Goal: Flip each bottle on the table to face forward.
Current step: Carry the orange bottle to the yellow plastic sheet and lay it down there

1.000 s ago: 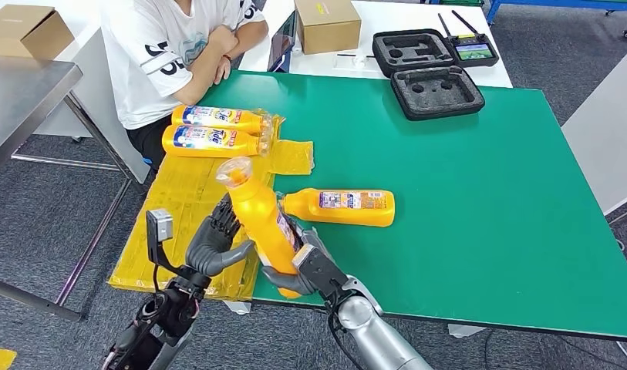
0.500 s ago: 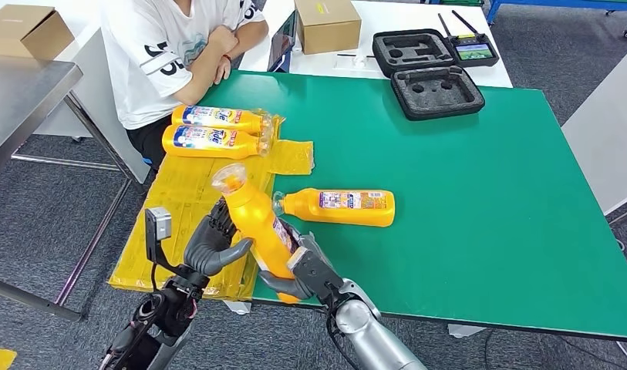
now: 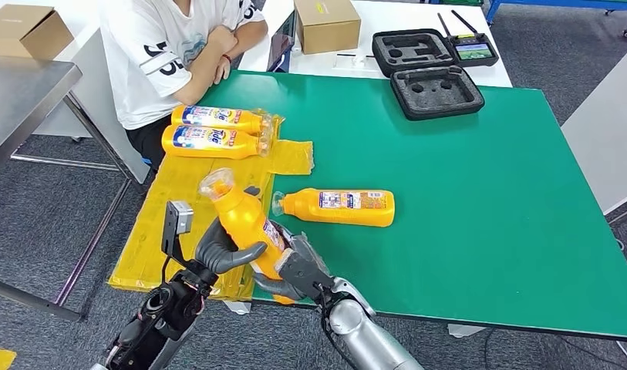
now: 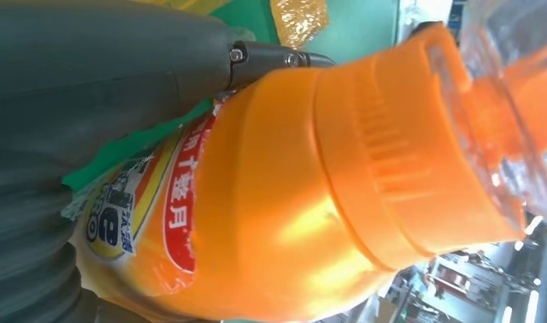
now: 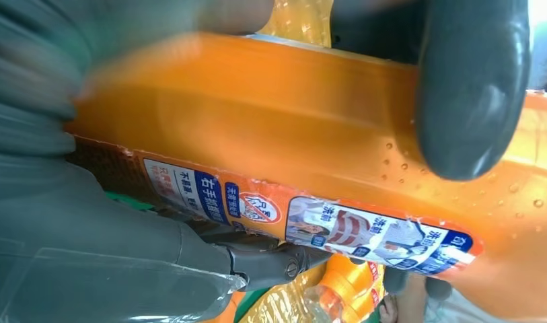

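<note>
Head view: one orange bottle (image 3: 244, 227) is gripped by both left hand (image 3: 217, 250) and right hand (image 3: 294, 271) at the bench's (image 3: 464, 193) near edge, mid-flip, others already label-up.

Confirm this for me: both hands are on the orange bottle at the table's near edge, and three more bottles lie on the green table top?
Not quite. Both the left hand and right hand grip the held bottle, but the head view shows one bottle on the green table; two bottles lie on the yellow sheet.

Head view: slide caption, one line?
Both hands, left hand and right hand, grip a tilted orange bottle at the green table's edge.
</note>
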Robot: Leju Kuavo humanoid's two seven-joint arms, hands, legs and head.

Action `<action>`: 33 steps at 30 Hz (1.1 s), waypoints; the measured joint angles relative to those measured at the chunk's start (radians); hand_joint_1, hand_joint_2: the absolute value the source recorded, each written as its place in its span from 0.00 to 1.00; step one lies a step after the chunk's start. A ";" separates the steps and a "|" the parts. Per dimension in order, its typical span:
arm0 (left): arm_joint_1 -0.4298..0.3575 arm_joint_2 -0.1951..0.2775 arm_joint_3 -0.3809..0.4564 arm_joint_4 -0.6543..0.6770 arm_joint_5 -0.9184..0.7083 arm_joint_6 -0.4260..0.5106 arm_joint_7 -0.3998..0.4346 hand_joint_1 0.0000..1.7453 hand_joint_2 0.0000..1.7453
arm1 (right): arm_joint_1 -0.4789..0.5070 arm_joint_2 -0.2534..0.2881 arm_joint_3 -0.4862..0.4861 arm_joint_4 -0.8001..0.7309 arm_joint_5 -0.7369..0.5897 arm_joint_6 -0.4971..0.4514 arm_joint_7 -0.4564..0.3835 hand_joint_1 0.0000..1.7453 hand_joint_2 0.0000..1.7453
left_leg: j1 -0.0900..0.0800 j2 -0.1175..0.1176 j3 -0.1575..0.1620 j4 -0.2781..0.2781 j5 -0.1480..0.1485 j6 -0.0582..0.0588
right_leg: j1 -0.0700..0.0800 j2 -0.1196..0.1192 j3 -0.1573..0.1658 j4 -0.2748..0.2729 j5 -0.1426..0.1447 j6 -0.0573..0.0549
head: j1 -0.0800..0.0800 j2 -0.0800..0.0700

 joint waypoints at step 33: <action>0.038 0.001 0.040 -0.023 0.079 0.150 -0.105 1.00 1.00 | -0.074 0.021 0.072 0.100 0.124 -0.205 0.032 0.00 0.00 | 0.000 0.000 0.000 0.000 0.000 0.000 | 0.000 0.000 0.000 0.000 0.000 0.000 | 0.000 0.000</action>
